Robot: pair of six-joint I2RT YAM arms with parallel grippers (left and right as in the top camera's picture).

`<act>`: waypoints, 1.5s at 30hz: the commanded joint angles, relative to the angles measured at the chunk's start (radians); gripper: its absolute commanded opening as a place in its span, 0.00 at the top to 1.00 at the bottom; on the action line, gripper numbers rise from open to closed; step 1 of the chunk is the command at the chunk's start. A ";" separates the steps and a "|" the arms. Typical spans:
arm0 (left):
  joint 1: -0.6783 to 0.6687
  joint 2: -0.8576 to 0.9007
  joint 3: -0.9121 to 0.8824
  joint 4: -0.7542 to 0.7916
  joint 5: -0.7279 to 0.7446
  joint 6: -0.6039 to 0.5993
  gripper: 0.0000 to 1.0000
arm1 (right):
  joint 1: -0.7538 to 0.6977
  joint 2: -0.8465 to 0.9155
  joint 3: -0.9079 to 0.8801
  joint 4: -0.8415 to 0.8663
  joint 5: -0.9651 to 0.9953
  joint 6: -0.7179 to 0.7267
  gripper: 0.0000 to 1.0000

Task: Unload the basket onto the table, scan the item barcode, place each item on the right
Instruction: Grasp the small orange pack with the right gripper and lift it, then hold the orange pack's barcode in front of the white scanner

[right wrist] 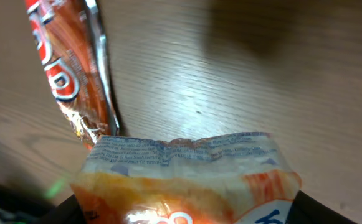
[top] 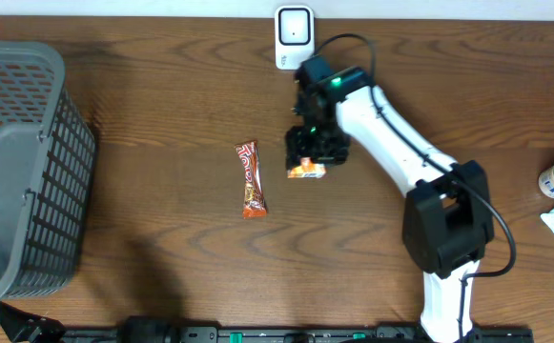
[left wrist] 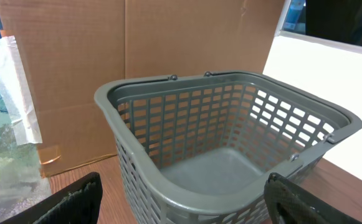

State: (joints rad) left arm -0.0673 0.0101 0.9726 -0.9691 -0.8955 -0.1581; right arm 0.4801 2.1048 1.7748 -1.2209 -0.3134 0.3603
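Orange packet (right wrist: 187,180) sits pinched crosswise in the right gripper (top: 307,162), mid-table. Basket (left wrist: 168,130) fills the view of the wide-open left gripper (left wrist: 187,208), well apart. White scanner (top: 294,36) stands near, straight beyond the packet.

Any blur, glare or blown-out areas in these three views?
Overhead: sharp, evenly lit, soft shadow on the brown wooden table lower left. Right wrist: orange-and-white snack packet too close, soft-focus with glare; red foil candy wrapper blurred too. Left wrist: grey plastic basket sharp, white background at right blown out.
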 commanded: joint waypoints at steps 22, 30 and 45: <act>-0.002 -0.008 -0.007 0.007 -0.002 -0.005 0.17 | -0.080 0.011 0.010 -0.205 -0.147 0.063 0.39; -0.002 -0.008 -0.007 0.005 -0.002 -0.005 0.17 | -0.091 0.010 0.199 -0.064 -0.075 0.073 0.39; -0.002 -0.008 -0.010 -0.010 -0.002 -0.005 0.17 | -0.067 0.050 0.509 0.488 0.586 -0.041 0.41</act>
State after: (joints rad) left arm -0.0673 0.0101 0.9726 -0.9791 -0.8951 -0.1581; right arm 0.4072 2.1204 2.3081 -0.8143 0.1440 0.3584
